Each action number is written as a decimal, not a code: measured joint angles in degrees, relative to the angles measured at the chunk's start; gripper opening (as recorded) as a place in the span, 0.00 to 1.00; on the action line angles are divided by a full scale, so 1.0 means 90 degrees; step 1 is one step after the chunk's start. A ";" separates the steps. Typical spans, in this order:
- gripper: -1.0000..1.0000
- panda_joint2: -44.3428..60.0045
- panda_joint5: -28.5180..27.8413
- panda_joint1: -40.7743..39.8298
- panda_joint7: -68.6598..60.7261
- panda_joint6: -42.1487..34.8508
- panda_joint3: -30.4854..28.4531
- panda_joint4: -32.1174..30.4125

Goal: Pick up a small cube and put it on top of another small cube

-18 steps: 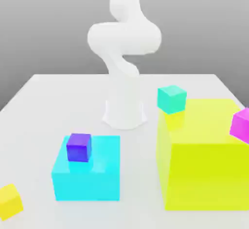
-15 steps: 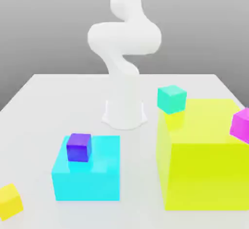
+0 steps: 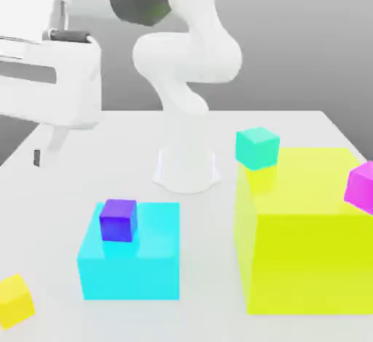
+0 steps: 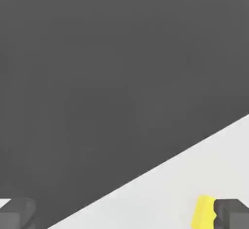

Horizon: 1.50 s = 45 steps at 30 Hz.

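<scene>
Sitting tilted, the cube (image 3: 14, 302) looks bright yellow, perhaps plain.

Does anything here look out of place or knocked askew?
Only the teal cube seems odd: it sits at the yellow-green block's corner, perhaps jutting past the edge. Nothing looks spilled or damaged.

small cube (image 3: 119, 220) on low block (image 3: 138, 260) | tall block (image 3: 313, 253) at exterior view's right
</scene>
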 joint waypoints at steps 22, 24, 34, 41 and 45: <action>0.00 0.3462 0.1329 -0.1205 -0.0391 0.1508 0.0107 0.0188; 0.00 0.3123 0.1240 -0.1145 -0.0324 0.1238 0.0025 0.0118; 0.00 0.0839 0.0219 -0.0157 -0.0659 -0.0349 0.0469 -0.0547; 0.00 -0.0775 0.0149 0.0775 -0.1645 -0.1443 0.0913 -0.1070; 0.00 -0.1701 0.0298 0.1285 -0.2350 -0.2065 0.1200 -0.1370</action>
